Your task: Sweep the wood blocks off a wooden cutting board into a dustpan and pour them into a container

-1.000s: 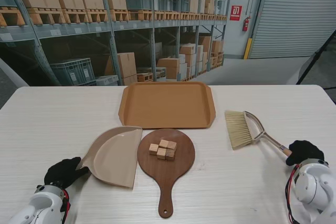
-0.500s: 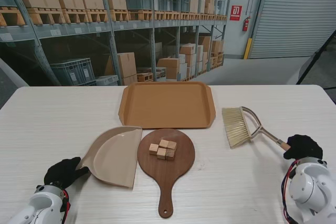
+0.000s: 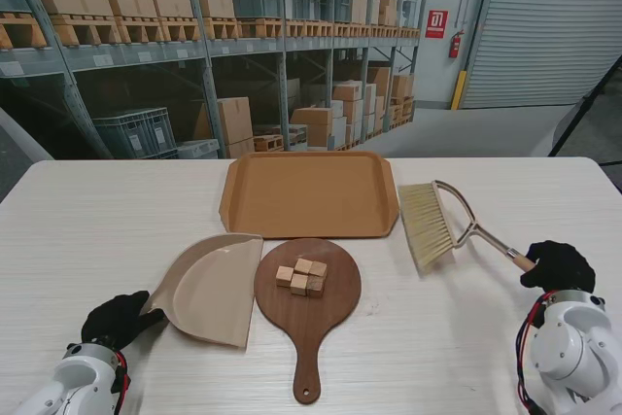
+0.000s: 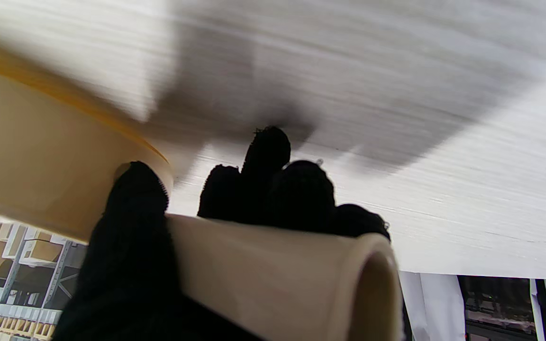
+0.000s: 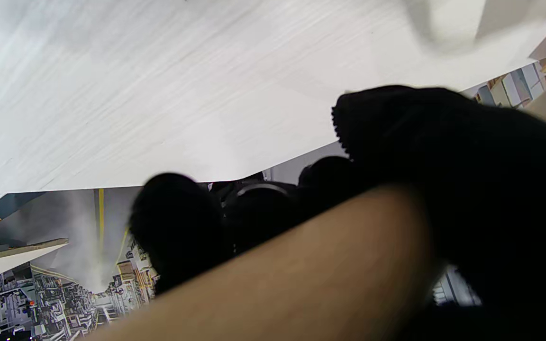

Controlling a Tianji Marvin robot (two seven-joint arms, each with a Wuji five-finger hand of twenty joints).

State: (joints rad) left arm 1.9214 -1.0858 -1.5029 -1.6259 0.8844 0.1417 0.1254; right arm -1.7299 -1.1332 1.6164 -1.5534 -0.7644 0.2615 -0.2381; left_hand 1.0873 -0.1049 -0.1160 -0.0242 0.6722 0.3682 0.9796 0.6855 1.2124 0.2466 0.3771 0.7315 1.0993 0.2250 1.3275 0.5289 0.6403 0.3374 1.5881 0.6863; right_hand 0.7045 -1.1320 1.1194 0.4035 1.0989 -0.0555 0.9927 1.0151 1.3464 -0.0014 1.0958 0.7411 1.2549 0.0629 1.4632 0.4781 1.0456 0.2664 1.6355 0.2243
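Several small wood blocks (image 3: pixel 301 278) lie clustered on the round dark cutting board (image 3: pixel 308 295), whose handle points toward me. A beige dustpan (image 3: pixel 211 286) rests just left of the board, its mouth edge beside the board's rim. My left hand (image 3: pixel 119 320) in a black glove is shut on the dustpan handle (image 4: pixel 273 274). My right hand (image 3: pixel 558 264) is shut on the wooden handle (image 5: pixel 301 265) of a hand brush (image 3: pixel 428 225), whose bristles hover right of the board, near the tray's right corner. An orange-brown tray (image 3: pixel 309 193) lies beyond the board.
The white table (image 3: pixel 117 221) spreads to both sides. Its right edge runs close behind my right hand. Warehouse shelving with boxes stands beyond the far edge.
My right hand has carried the brush to the left and farther from me, toward the tray's right corner. The left hand, dustpan, board and blocks have stayed still.
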